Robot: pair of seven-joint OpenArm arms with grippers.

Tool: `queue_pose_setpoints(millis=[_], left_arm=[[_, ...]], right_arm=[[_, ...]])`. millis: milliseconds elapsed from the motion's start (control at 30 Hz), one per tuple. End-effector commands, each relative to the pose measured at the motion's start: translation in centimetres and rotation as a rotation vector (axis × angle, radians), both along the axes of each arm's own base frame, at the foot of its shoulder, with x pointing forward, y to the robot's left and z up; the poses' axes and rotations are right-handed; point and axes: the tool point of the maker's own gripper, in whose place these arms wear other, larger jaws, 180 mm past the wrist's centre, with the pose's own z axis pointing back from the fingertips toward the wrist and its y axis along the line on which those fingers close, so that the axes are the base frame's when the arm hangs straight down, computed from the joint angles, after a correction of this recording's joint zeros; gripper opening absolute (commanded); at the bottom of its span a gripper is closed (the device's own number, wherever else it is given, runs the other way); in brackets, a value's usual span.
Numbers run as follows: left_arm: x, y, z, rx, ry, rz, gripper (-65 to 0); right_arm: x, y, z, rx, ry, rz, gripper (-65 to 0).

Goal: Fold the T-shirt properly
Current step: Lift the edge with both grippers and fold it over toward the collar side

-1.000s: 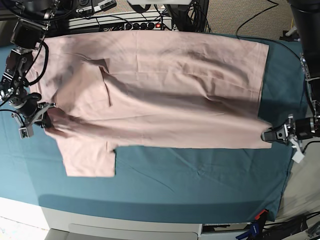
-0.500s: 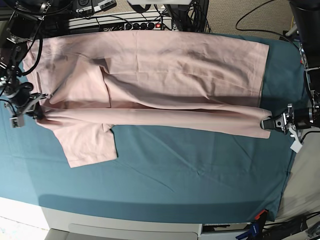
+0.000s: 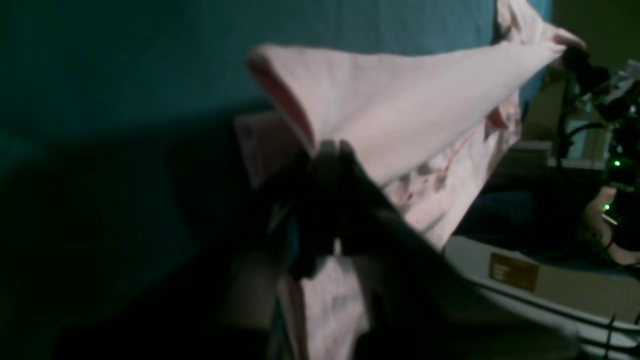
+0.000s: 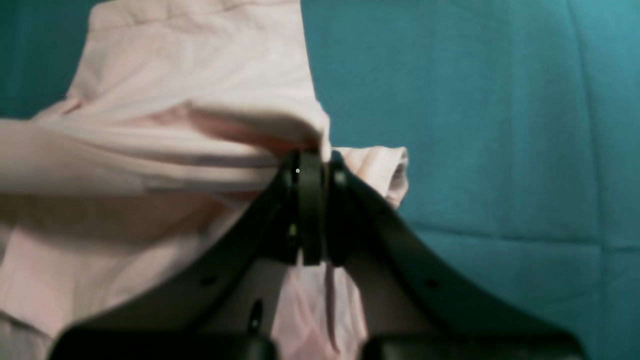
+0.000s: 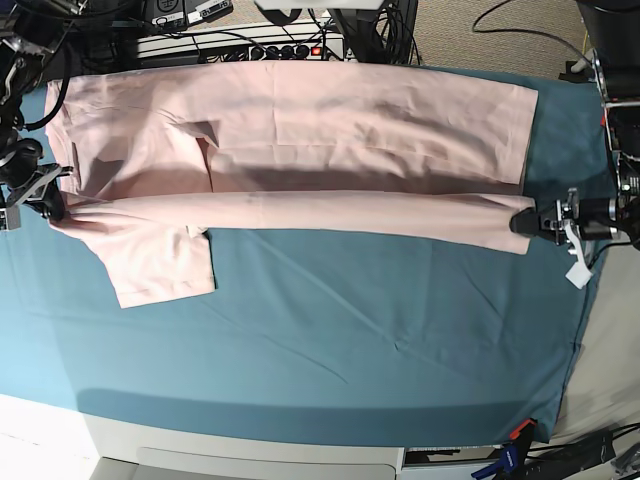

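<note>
The pale pink T-shirt [image 5: 300, 130] lies lengthwise across the teal table cloth [image 5: 350, 330], its near long edge lifted into a taut band [image 5: 300, 212] between both grippers. My left gripper [image 5: 527, 222], at the right in the base view, is shut on the shirt's hem corner [image 3: 320, 145]. At the left of that view, my right gripper [image 5: 55, 205] is shut on the shoulder end [image 4: 312, 150]. One short sleeve [image 5: 160, 262] hangs down onto the cloth below the band. No lettering shows.
A power strip and cables [image 5: 270, 45] run along the table's far edge. The cloth's front edge [image 5: 300, 425] hangs over the white table front. A white tag [image 5: 578, 272] dangles from the arm at the right.
Both grippers have carried the near edge of the T-shirt toward the far side, raising it off the cloth. The sleeve slid the same way, and more teal cloth shows in front.
</note>
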Motion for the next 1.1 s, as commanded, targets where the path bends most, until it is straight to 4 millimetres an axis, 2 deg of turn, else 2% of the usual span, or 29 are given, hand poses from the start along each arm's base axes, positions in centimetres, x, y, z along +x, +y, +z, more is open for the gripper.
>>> queue_pose_setpoints(millis=[0,200,600,1067], left_arm=[[0.9,1.0,1.5,0.012,-0.048,0.008,-65.0],[0.2,1.4,1.0,0.019,-0.03,0.009,-65.0],[-0.3,1.8,0.7,0.028,-0.017,0.012,-65.0],[-0.6,1.8,0.4,0.028,-0.01,0.012,-65.0]], right_arm=[[0.6,-0.5,2.2,-0.04,-0.051,0.01,-65.0],[-0.7,0.1,1.7,-0.074,0.007,0.038,-65.0],[-2.3,-0.4,-0.1,-0.089,0.138,0.024,-65.0],[-3.0,-1.5,-0.8,-0.151,0.195,0.002,-65.0]])
